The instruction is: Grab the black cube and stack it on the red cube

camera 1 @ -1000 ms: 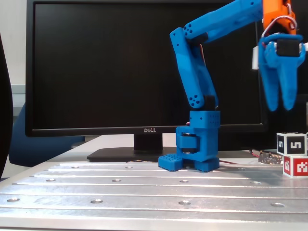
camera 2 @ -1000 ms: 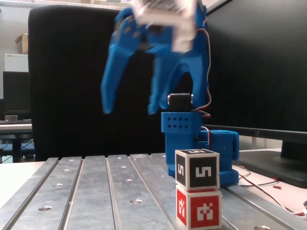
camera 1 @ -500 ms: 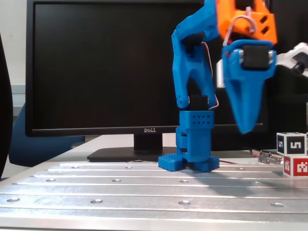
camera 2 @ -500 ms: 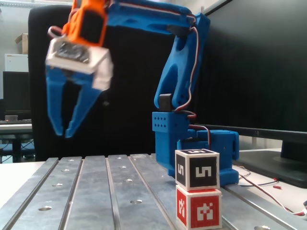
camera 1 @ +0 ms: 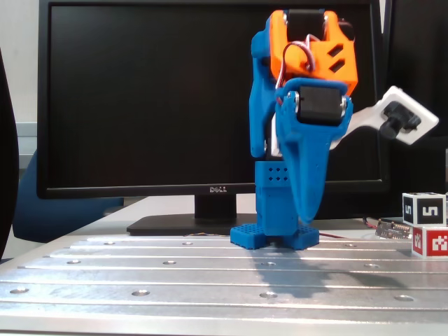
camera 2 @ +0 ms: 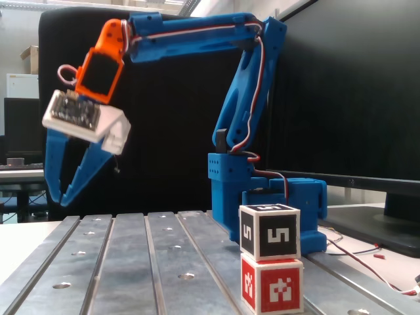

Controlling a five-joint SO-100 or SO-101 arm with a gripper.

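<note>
Swung away from the stack since a second ago, the gripper hangs centre-frame, jaw gap unreadable; black cube sits on red cube far right. Other fixed view: gripper left, jaws shut, empty; the black cube, seemingly light and rigid, suits a side-face grasp atop the red cube.

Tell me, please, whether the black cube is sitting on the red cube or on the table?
On the red cube: the black cube rests squarely on top, upright. The gripper hangs apart from it.
</note>
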